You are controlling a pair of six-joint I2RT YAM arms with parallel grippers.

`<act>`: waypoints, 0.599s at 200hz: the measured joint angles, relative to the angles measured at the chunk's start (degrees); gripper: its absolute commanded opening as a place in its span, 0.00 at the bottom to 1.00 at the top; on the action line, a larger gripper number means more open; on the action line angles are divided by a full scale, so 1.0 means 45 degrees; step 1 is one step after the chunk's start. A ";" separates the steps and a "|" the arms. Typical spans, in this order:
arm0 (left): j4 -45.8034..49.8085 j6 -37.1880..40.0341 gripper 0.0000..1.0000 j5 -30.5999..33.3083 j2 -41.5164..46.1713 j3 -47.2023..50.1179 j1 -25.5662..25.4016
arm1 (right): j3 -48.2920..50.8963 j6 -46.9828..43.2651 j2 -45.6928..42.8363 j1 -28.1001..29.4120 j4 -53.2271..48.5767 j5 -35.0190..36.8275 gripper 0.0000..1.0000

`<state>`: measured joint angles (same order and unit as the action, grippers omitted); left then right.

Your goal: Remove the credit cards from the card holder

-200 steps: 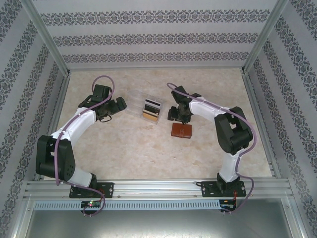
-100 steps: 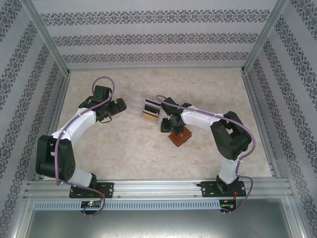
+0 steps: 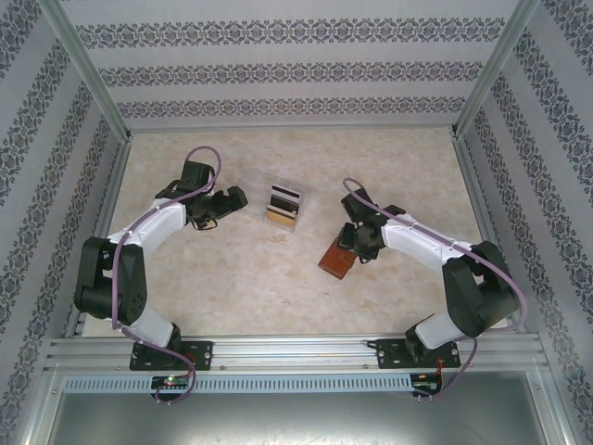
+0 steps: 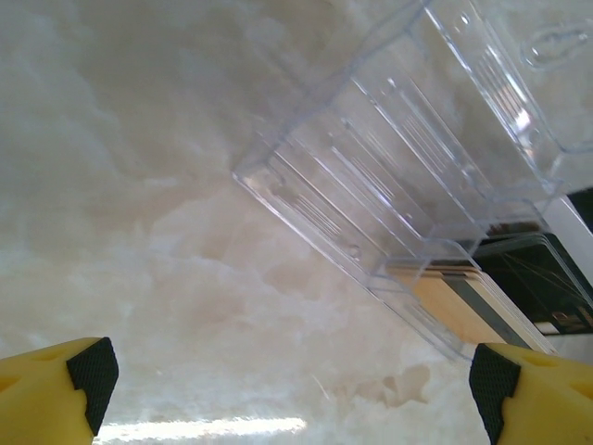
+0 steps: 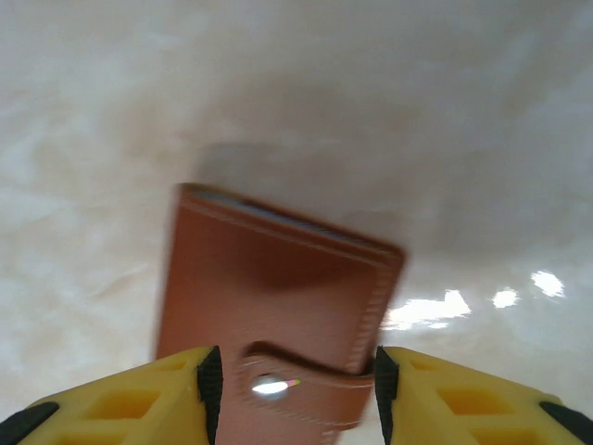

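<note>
Flagging risks: right hand [image 5: 295, 389] is part open over the near end of the brown card holder [image 5: 278, 278], one pad either side of the snap strap [image 5: 306, 382]. Holder is right of centre on the worktop [image 3: 232, 278], apart from the clear tray [image 4: 389, 167]; it's lying flat. Strap looks fastened, so no cards come out until it's popped. The fingers are right over it, so squeezing there probably holds the flap shut. Smooth leather, not gripped yet: holder could pivot or slip if tugged. Left hand [image 4: 292, 371] is wide open, holding nothing, just beside the tray. Reaching across, it could knock the tray and the cards [image 4: 463, 306] in it. Right wrist view is blurred, so alignment is uncertain.
</note>
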<state>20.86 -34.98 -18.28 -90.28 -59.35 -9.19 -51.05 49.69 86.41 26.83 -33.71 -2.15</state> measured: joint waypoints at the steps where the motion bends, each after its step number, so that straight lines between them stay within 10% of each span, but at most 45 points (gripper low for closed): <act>1: -0.0010 0.0000 0.98 -0.0049 0.0000 0.0000 -0.0010 | 0.0015 0.0010 0.0000 -0.0010 -0.0010 0.0000 0.49; 120: -0.0661 -0.1166 0.90 -0.2982 -0.0452 -0.0024 -0.1020 | -0.2127 -0.0821 0.3123 0.1399 0.1054 -0.1292 0.41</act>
<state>17.89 -40.23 -31.70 -92.31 -59.46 -13.78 -60.62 46.00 100.47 33.12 -28.97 -7.97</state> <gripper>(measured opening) 0.907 0.408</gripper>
